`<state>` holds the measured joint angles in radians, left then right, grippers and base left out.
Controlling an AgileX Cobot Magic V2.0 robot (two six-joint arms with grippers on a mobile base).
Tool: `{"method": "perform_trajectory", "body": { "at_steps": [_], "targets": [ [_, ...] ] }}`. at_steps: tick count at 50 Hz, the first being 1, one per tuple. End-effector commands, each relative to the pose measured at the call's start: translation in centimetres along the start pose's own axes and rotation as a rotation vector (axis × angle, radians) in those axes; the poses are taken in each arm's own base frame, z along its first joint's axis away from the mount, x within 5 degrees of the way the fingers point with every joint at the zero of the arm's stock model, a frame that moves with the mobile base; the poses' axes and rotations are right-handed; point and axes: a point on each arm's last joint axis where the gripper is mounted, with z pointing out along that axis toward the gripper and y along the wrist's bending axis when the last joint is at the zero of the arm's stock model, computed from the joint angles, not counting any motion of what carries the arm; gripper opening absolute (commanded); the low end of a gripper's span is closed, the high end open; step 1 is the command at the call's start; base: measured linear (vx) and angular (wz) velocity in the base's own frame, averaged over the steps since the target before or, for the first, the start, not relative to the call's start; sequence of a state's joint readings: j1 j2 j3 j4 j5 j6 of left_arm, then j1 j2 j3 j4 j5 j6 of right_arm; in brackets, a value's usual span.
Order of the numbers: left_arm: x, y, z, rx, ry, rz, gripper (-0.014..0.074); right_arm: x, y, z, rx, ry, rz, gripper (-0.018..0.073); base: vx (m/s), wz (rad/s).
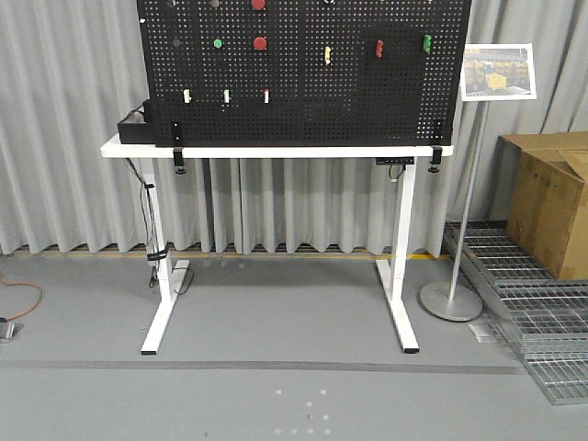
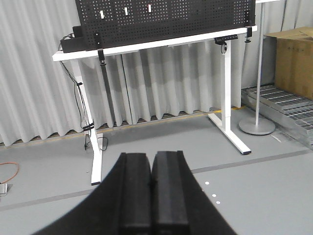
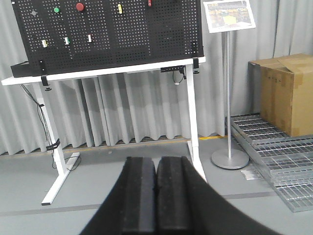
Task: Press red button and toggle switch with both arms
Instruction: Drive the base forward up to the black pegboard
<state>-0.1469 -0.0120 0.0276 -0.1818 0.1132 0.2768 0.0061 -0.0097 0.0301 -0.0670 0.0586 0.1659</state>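
- Two red buttons show on the black pegboard (image 1: 303, 92) in the front view. The red button (image 1: 260, 43) is in the upper left part of the board, just to the right of a small green button (image 1: 218, 42). The second red button (image 1: 258, 5) is straight above it and is cut by the top edge of the picture.
- Lower on the board there is a row of three small switches (image 1: 226, 96) with light handles. More to the right are a yellow part (image 1: 327, 54), a red part (image 1: 378, 48) and a green part (image 1: 426, 42); they are too small to tell what they are.
- The pegboard stands upright on a white bench (image 1: 276, 150). A black box (image 1: 133, 129) sits at the left end of the bench, just beside the board.
- The left jaws are fully closed: their black pads (image 2: 136, 191) touch along the whole length and nothing is between them. They hang over the grey floor (image 1: 276, 322), well apart from the bench and from the red button.
- The right jaws are closed in the same way, black pads (image 3: 139, 196) pressed together and holding nothing, also well apart from the bench.
- To the right of the bench stand a sign on a thin pole (image 1: 497, 72), a cardboard box (image 1: 551, 202) and metal grates (image 1: 524, 294) on the floor.
- A grey curtain (image 1: 55, 138) hangs behind everything, and an orange cable (image 1: 23, 299) lies on the floor at the left.
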Motion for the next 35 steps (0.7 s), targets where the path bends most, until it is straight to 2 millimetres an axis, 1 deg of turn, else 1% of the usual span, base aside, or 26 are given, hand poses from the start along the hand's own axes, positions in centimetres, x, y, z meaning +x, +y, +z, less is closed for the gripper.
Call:
{"method": "perform_trajectory", "body": {
  "at_steps": [1,35],
  "targets": [
    [0.4,0.08,0.05,-0.018,-0.056,-0.012,0.0002,-0.45,0.1,-0.11,-0.014,-0.088,-0.008,-0.0003,0.0,0.0],
    [0.4,0.08,0.05,-0.018,-0.056,-0.012,0.0002,-0.45,0.1,-0.11,-0.014,-0.088,-0.008,-0.0003,0.01,0.0]
  ]
}}
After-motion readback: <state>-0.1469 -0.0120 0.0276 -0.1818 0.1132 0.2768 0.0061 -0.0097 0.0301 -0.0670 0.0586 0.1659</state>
